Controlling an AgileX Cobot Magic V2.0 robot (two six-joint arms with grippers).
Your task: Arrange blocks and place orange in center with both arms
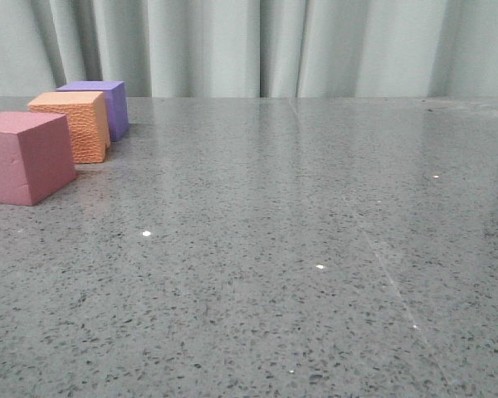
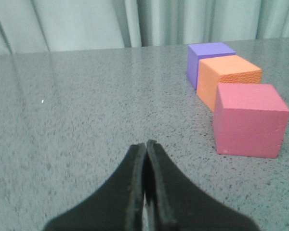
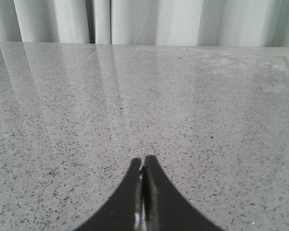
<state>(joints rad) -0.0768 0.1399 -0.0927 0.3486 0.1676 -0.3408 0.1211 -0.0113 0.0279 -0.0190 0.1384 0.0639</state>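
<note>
Currently, three foam cubes are sitting in a row on the grey speckled table (image 1: 299,249), running from near to far along its left side in the front view. Nearest the camera, the pink-red cube (image 1: 26,157) is standing a little apart from the orange cube (image 1: 73,124), which is occupying the middle spot and showing a pebbled face. Behind it, the purple cube (image 1: 100,104) is resting just beside or against the orange one; the pictures are not showing a clear gap. A pale curtain (image 1: 257,46) is hanging behind the table. Neither arm is appearing in the front view. The left gripper (image 2: 146,144) is hovering low over bare tabletop with its fingertips pressed together, holding nothing, off to one side of the row. The right gripper (image 3: 143,160) is likewise pressed together and holding nothing, facing only tabletop and curtain.
</note>
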